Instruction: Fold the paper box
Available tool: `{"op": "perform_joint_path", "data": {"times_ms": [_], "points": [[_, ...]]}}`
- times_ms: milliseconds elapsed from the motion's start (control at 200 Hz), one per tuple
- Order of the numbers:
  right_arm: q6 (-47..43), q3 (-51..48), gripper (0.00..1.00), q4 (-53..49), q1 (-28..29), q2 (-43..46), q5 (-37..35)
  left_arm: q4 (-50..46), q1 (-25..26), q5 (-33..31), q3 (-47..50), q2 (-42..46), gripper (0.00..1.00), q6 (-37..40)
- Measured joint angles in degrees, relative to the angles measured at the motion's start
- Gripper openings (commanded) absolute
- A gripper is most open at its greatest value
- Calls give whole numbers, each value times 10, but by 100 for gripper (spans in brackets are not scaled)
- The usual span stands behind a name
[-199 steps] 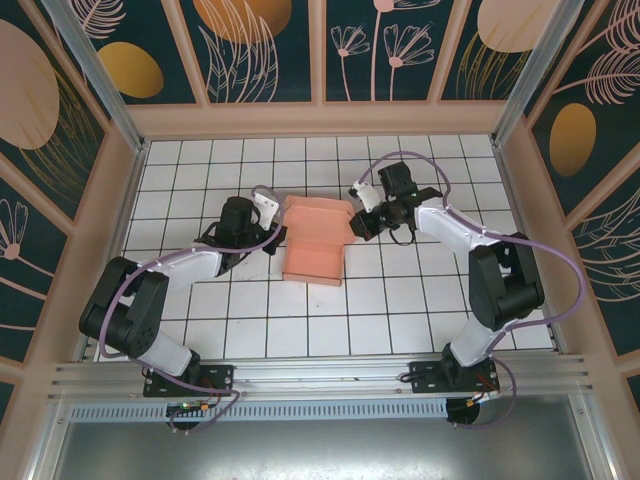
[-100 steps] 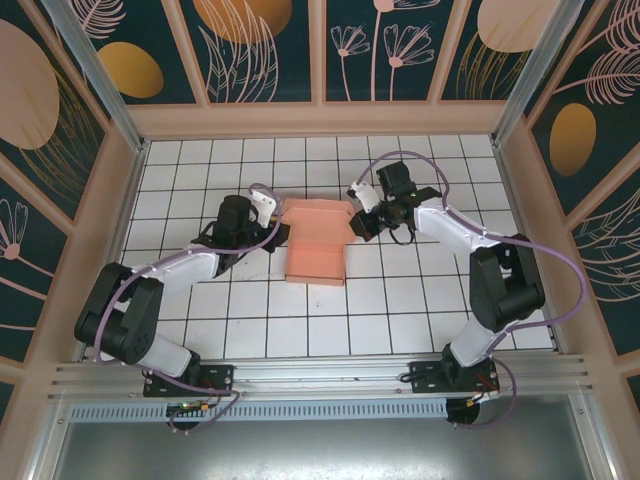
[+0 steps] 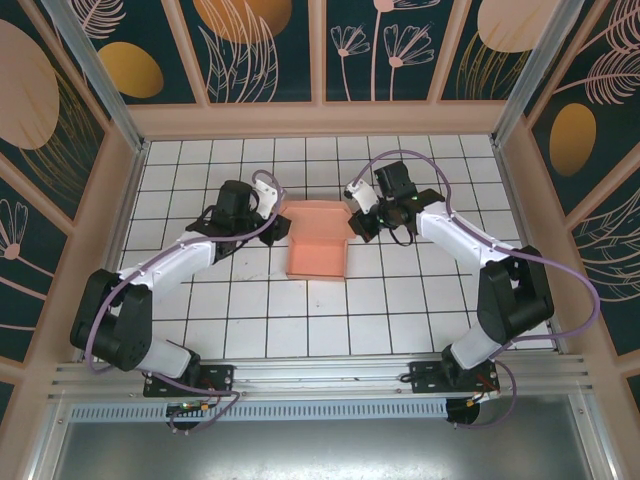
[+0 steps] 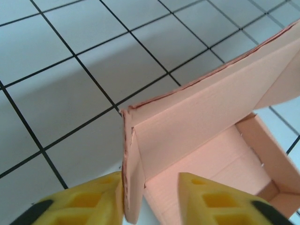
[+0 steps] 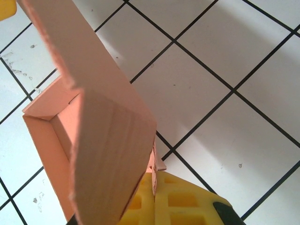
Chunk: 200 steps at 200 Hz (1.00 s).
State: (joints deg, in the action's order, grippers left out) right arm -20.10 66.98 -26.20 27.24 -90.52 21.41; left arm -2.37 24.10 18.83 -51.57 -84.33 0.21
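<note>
Top external view has the box (image 3: 317, 245) sitting on the white tiled table (image 3: 400, 310) right between the two arms, partly folded, its far end raised and its longer part running back toward the arm bases. The left gripper (image 3: 279, 223) comes in at the box's far left corner, and the right gripper (image 3: 353, 222) meets the far right corner from the other side, so both are at the same end and the box fills the gap between them. From the left wrist, the left gripper (image 4: 150, 187) stands spread. An upright pink wall of the box (image 4: 201, 117) rises just ahead of the tips, with a folded corner flap dropping down between them. That flap's edge lies against the inner face of one of the yellow fingers (image 4: 84, 201), while the other finger stands clear of it with open space in between. Beyond the wall I can see into the box's shallow inside, with a low side wall farther out. From the right wrist, the right gripper (image 5: 154, 183) has its yellow fingers (image 5: 180, 199) pressed together, and a small bit of the card runs into the seam between them, so it looks to be pinching the thin card. A broad panel of the box (image 5: 103, 140) slants up and away from those tips, tilted rather than upright, and the box's open inside shows to one side of it, over the tiles.
</note>
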Motion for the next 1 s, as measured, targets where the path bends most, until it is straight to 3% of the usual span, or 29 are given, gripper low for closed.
{"op": "perform_joint_path", "data": {"times_ms": [420, 531, 1001], "points": [[-6, 0, 0, -12, 3, 0, -19, -55, 0, -3, -4, -1, 13, 13], [-6, 0, 0, -12, 3, 0, -21, -58, 0, -4, -4, -1, 0, 16], [47, 0, 0, 16, 25, 0, -76, -20, -2, -7, -9, -13, 0, -6]]}}
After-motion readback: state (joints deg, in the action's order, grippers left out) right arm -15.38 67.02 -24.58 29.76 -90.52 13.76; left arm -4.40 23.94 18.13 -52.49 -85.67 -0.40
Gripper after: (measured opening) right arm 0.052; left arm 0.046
